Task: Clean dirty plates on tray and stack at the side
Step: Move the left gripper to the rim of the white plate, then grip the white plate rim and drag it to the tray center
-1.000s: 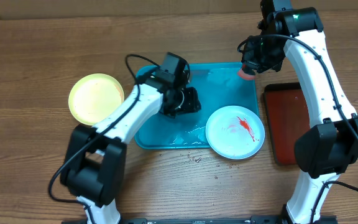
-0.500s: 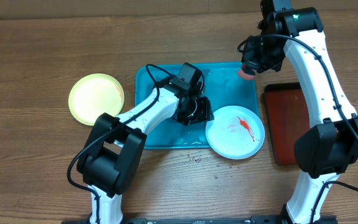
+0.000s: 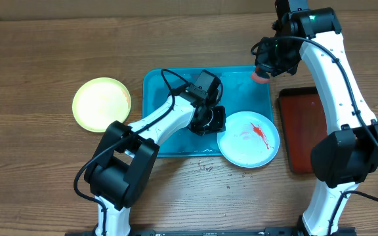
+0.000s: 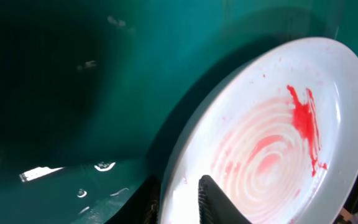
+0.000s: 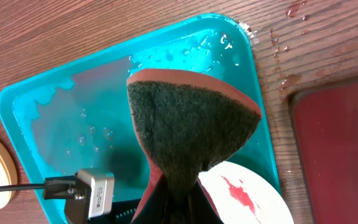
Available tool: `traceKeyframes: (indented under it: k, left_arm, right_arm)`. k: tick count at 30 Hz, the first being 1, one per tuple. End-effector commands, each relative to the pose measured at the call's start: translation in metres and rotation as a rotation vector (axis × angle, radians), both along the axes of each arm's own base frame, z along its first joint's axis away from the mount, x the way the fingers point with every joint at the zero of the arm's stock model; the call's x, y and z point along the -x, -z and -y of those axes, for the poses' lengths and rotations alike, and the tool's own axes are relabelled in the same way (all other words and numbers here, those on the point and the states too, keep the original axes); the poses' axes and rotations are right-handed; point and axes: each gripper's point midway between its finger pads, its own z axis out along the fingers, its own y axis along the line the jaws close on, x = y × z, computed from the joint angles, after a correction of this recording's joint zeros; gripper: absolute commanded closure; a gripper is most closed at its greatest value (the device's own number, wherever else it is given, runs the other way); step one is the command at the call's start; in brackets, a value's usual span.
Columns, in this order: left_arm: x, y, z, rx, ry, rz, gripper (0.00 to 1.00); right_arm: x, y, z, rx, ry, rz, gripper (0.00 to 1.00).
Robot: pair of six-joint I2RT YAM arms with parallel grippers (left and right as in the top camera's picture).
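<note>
The white plate (image 3: 248, 139), smeared red, overhangs the near right edge of the tray (image 3: 166, 85). The left gripper (image 3: 210, 121), the nearer arm, straddles its left rim with one finger (image 4: 219, 199) on the upper face; firm clamping cannot be confirmed. Beyond it, the right gripper (image 5: 176, 202) is closed on the sponge (image 5: 191, 118) above the tray's far right corner, the plate lying nearer the robot than the sponge.

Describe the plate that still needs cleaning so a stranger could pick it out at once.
Find the large turquoise rectangular plastic tray. Overlapping its near right corner, beside the dark red tray, lies a round white plate. Unlike the pale yellow-green plate left of the tray, it carries a red sauce smear.
</note>
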Motion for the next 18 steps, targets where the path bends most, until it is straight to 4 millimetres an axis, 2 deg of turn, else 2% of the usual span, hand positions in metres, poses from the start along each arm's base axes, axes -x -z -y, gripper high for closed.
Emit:
traceKeyframes:
  k: [1,10,12,15,18]
  left_arm:
    - [0.000,0.011,0.001,-0.033,-0.016,-0.005,0.79]
    - [-0.001,0.012,0.001,-0.035,-0.026,-0.012,0.96]
    - [-0.002,0.011,0.002,-0.030,-0.026,-0.008,0.96]
    - [-0.013,0.002,0.004,-0.007,-0.004,0.028,0.96]
    - [-0.036,-0.014,-0.001,-0.027,0.062,0.134,0.96]
  right_arm:
    - [-0.003,-0.005,0.000,0.005,-0.007,0.024,0.96]
    - [-0.002,-0.005,0.000,0.006,-0.012,0.021,0.96]
    - [-0.002,-0.004,0.000,0.010,-0.025,0.021,0.96]
    - [0.001,-0.004,0.000,0.013,-0.030,0.012,0.96]
    - [0.002,-0.003,0.001,0.013,-0.032,0.009,0.96]
